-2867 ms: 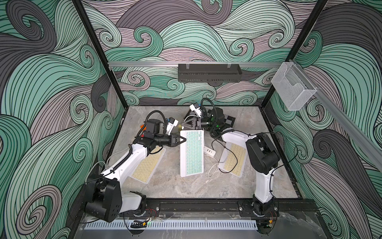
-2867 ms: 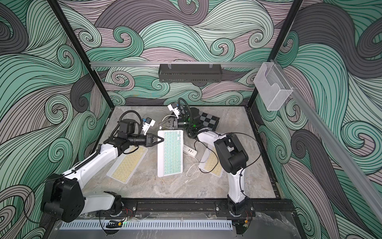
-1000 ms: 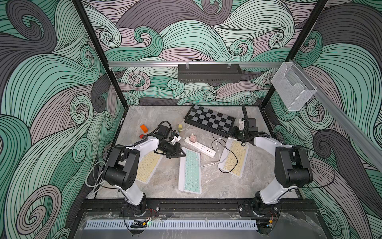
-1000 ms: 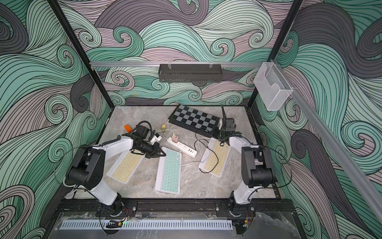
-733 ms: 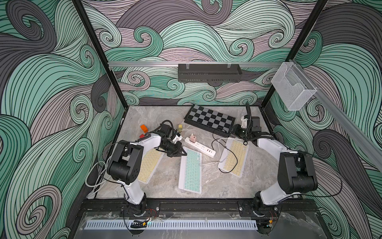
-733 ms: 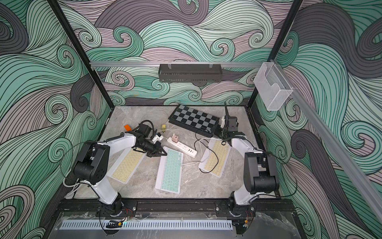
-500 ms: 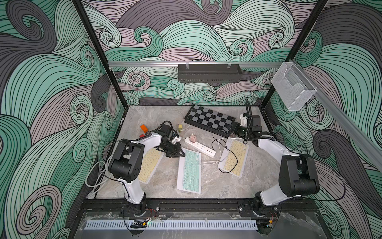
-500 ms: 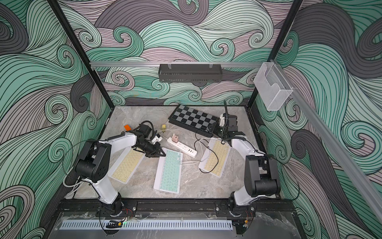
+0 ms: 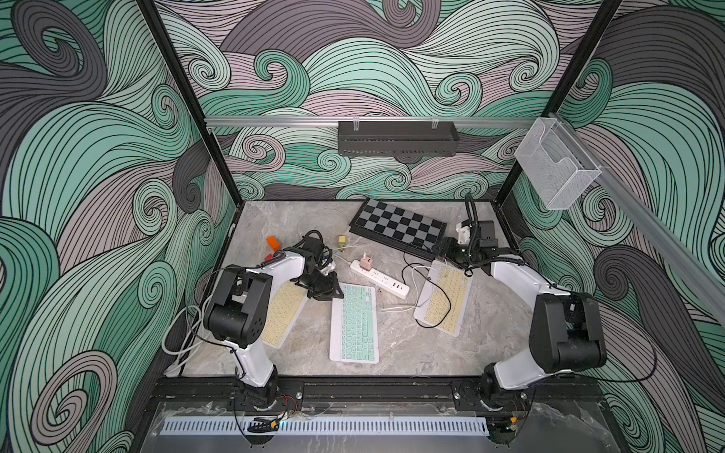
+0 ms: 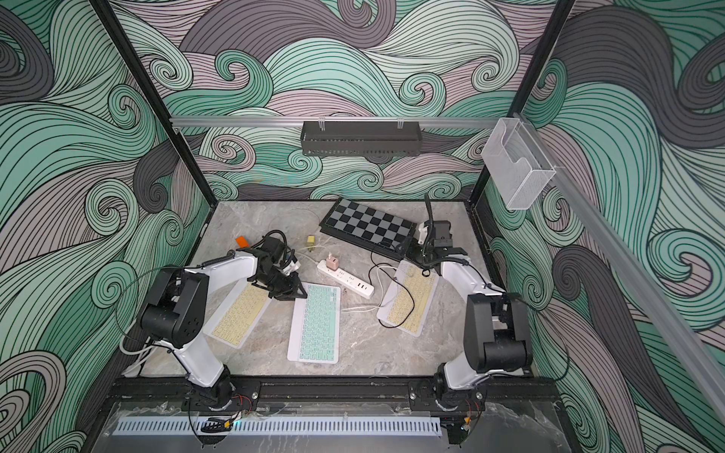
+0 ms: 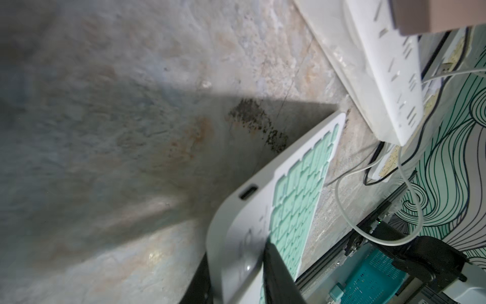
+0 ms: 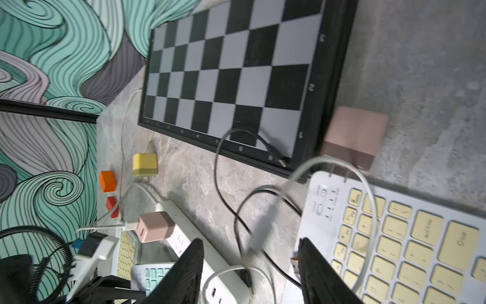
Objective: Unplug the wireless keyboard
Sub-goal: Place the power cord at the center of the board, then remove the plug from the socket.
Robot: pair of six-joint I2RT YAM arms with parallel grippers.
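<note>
The teal-keyed wireless keyboard (image 9: 355, 321) (image 10: 314, 323) is mid-table, its left edge still tilted up. Its port (image 11: 247, 193) shows with no plug in it. My left gripper (image 9: 331, 292) (image 11: 236, 250) is open, one finger on each side of the keyboard's far left corner. The right gripper (image 9: 445, 251) (image 12: 249, 240) stands wide open above the far end of the right yellow keyboard (image 9: 445, 298). A white cable's plug (image 12: 263, 229) shows blurred between its fingers, touching neither. The white cable (image 9: 396, 310) trails on the table between the two keyboards.
A white power strip (image 9: 378, 274) carrying a pink charger (image 9: 367, 262) lies behind the teal keyboard. A chessboard (image 9: 398, 229) sits at the back. Another yellow keyboard (image 9: 282, 313) lies under the left arm. A black cable (image 9: 443, 306) crosses the right keyboard. Small orange (image 9: 273, 242) and yellow (image 9: 342, 240) blocks stand far left.
Both grippers have opened over the last second. The white plug has come free of the right fingers. The teal keyboard has moved toward the front of the table over the last few seconds.
</note>
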